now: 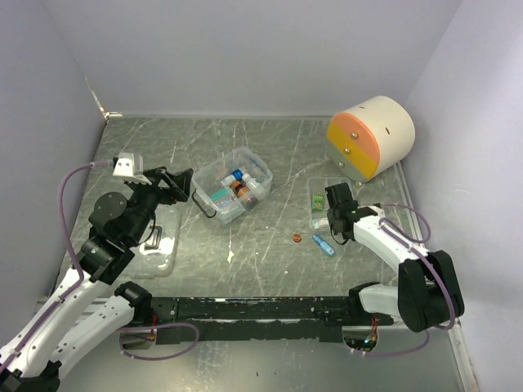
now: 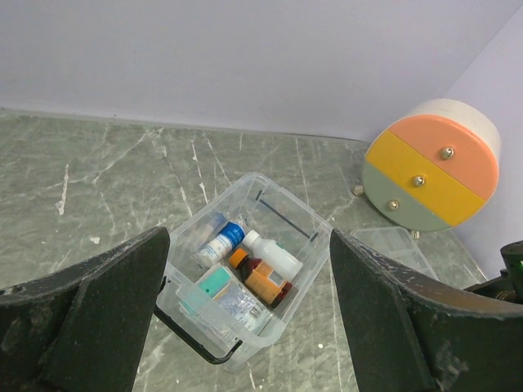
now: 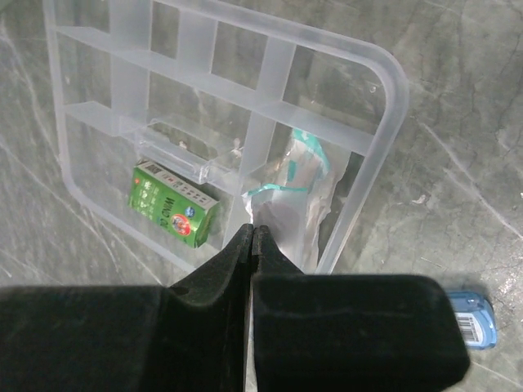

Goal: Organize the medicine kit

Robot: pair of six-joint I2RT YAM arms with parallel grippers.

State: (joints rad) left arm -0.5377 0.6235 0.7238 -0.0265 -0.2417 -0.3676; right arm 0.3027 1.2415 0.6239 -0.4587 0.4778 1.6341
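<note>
My right gripper is pressed together at the sachet in the divided tray, lower centre; pinching it or not, I cannot tell. My left gripper is spread wide, facing the medicine kit mid-frame. I'd lay the sachet flat inside one compartment, clear of the dividers

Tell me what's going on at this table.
Two robot arms are sorting a medicine kit. The left gripper, jaws wide open, hovers beside the clear box, which holds bottles. The right gripper, jaws shut, sits over the divided tray, its tip at a sachet beside a green packet; whether it pinches the sachet is unclear. A blue item and a small orange item lie loose on the table.
</note>
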